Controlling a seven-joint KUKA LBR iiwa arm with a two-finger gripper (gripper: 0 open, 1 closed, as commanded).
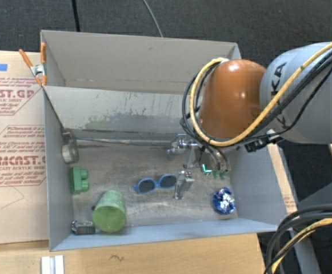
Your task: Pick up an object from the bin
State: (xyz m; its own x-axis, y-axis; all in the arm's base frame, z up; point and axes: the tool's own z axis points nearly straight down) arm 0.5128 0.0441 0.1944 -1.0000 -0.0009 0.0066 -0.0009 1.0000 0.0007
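Sunglasses (pixel 155 183) with blue frames lie on the bin (pixel 126 104) floor near the middle of its front edge. Just beside their right end the gripper (pixel 181 188) hangs low; whether it is spread or pressed together cannot be told.

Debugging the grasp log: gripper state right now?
Gripper: cannot be told whether open or shut; it is right beside the right end of the blue sunglasses.
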